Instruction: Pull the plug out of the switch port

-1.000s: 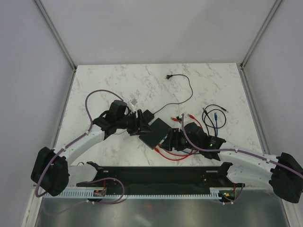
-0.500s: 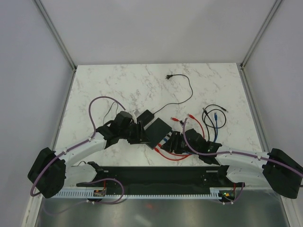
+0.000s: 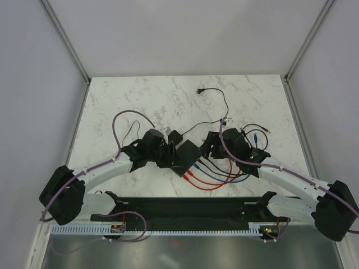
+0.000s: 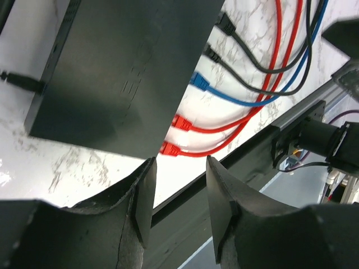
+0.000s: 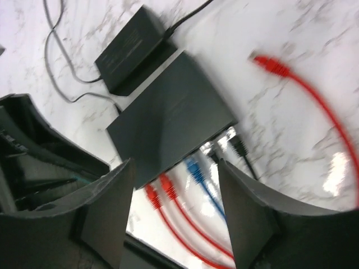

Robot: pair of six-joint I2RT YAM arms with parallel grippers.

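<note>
Marble table, grey walls. The switch sits mid-table, plugs at its 5 o'clock edge. Both the left gripper and right gripper gape empty. The right has swung from the switch's 4 to 2 o'clock.

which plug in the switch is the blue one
The middle one of the five along the edge of the switch. The blue plug sits between two black plugs on one side and two red ones on the other.
</note>
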